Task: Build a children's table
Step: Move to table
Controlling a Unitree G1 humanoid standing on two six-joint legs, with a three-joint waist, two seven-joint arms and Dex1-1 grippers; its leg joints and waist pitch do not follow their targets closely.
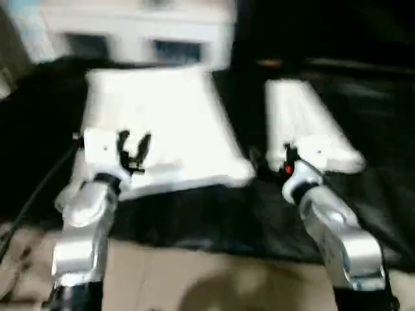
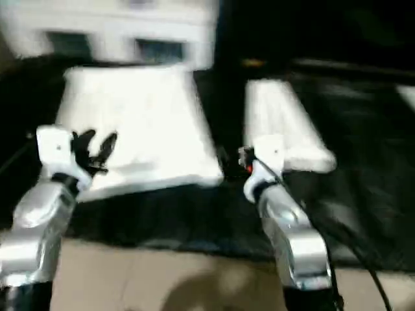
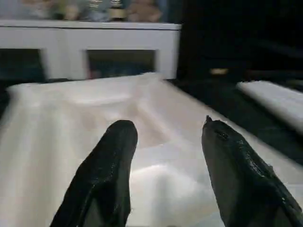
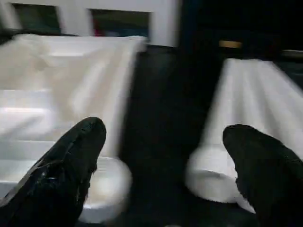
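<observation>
The top (image 1: 162,123) lies mid-frame, the legs (image 1: 305,126) right of it. My left claw (image 1: 133,150) hangs wide open and empty over the top; my right claw (image 4: 165,156), wider open and empty, should straddle one leg's near end squarely before closing.

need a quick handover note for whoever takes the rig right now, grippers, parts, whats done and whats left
Left gripper: open, empty, over the near part of the tabletop.
Right gripper: open, empty, over the dark gap between the tabletop and the legs.
Tabletop lies on the black mat, in front of the white cabinet. The legs lie bundled to its right, apart from it.
Done: parts laid out. No leg looks fitted.
Left: pick up each leg and seat it in a corner socket.
</observation>
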